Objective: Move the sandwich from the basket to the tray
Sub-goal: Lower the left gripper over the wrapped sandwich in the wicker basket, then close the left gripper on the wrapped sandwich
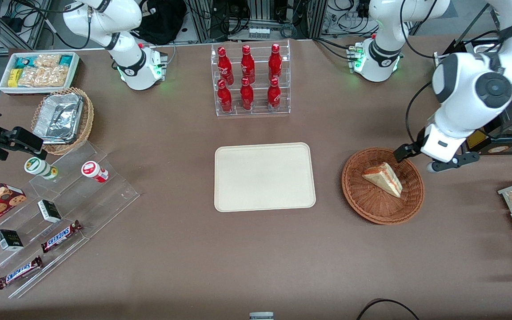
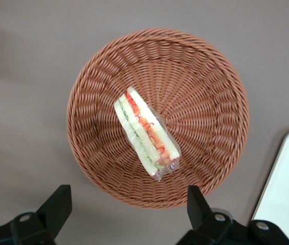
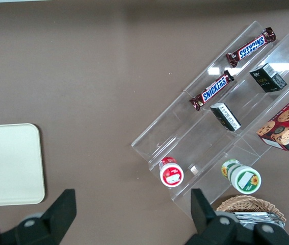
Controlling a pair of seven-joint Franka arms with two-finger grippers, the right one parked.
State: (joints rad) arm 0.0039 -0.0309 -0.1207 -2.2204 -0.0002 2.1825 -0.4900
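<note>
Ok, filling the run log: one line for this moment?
phase: approach | end effector: open, above basket rim | sandwich: in basket, ungrasped | tray: empty

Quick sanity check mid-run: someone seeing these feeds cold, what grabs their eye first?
Likely the six red bottles in their clear rack, farther from the front camera than the bare cream tray. Next, the sandwich lying in the brown basket toward the working arm's end, with the gripper open above the basket's rim.
</note>
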